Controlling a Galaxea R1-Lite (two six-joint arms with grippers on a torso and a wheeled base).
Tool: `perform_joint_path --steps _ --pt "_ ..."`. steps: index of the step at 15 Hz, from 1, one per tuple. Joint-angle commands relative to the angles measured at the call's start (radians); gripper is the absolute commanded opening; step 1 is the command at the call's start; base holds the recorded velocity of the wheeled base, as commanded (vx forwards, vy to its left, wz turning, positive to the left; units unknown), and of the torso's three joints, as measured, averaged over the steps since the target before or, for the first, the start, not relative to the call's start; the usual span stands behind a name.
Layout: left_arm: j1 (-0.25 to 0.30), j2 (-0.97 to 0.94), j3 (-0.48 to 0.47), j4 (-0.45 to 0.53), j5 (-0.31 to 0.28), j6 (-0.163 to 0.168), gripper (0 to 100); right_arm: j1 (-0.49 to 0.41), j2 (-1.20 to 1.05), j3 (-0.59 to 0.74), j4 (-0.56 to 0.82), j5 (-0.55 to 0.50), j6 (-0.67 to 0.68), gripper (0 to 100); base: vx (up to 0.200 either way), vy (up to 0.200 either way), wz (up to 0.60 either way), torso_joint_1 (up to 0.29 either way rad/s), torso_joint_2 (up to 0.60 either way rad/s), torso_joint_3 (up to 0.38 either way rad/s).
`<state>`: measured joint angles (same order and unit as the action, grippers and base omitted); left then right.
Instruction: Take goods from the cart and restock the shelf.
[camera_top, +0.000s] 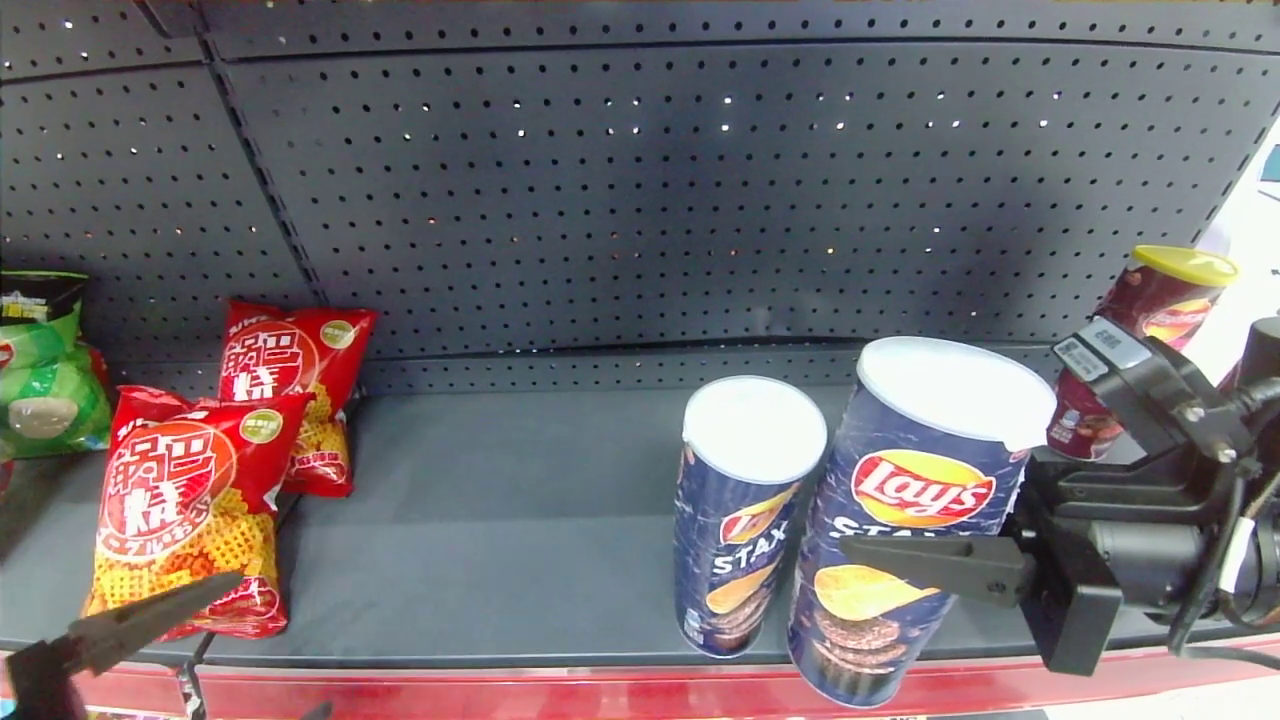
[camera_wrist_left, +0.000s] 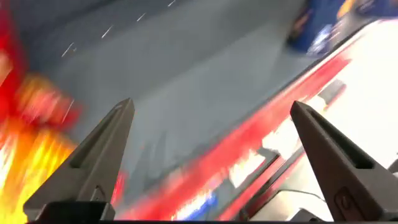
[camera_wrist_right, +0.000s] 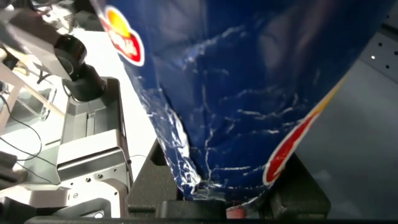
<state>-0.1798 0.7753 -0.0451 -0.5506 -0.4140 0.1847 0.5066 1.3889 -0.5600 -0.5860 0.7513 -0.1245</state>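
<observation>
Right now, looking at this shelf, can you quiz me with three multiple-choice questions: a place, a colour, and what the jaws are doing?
1. Where do the red snack bags lie on the shelf?
A. the robot's left side
B. the robot's right side
C. in the middle

2. What colour is the lid on the dark red can?
A. white
B. yellow
C. green

3. The right arm's jaws are:
A. open and empty
B. shut on a red bag
C. shut on a blue can

Answers:
1 A, both sit at the left end.
2 B, the lid is yellow.
3 C, they clamp the blue can at the shelf's front edge.
</observation>
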Motion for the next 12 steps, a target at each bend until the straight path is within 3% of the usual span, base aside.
perform_joint_path --steps 1,2,4,5,7,8,9,10,12 --pt "0.137 -0.602 0.041 0.446 0.098 -0.082 100 -0.01 -0.002 0.0 -0.002 0.0 -0.001 0 0.0 0.0 0.0 0.0 0.0 0.0" --pt "0.14 -0.735 0.031 0.563 0.126 -0.105 100 -0.011 -0.004 -0.005 -0.002 0.0 0.0 0 0.0 0.0 0.0 0.0 0.0 0.0" --pt "0.183 -0.742 0.024 0.552 0.185 -0.133 100 -0.011 -0.013 -0.005 0.0 -0.001 0.0 0 0.0 0.0 0.0 0.0 0.0 0.0" --pt "0.184 -0.74 0.024 0.551 0.193 -0.136 100 -0.011 -0.013 -0.003 0.0 -0.001 0.0 0 0.0 0.0 0.0 0.0 0.0 0.0" --pt "0.187 -0.734 0.031 0.541 0.29 -0.136 100 -0.011 -0.014 -0.003 0.0 0.0 0.0 0 0.0 0.0 0.0 0.0 0.0 0.0" --pt "0.189 -0.734 0.031 0.54 0.296 -0.136 100 -0.01 -0.013 -0.003 0.0 0.0 0.0 0 0.0 0.0 0.0 0.0 0.0 0.0" --pt "0.18 -0.765 0.042 0.555 0.439 -0.154 100 -0.01 -0.016 0.0 0.0 0.0 0.0 0 0.0 0.0 0.0 0.0 0.0 0.0" --pt "0.18 -0.768 0.042 0.558 0.465 -0.206 100 -0.011 -0.018 0.0 0.0 0.0 0.0 0 0.0 0.0 0.0 0.0 0.0 0.0" --pt "0.18 -0.768 0.042 0.557 0.425 -0.194 100 -0.011 -0.028 0.002 0.0 -0.001 0.0 0 0.0 0.0 0.0 0.0 0.0 0.0"
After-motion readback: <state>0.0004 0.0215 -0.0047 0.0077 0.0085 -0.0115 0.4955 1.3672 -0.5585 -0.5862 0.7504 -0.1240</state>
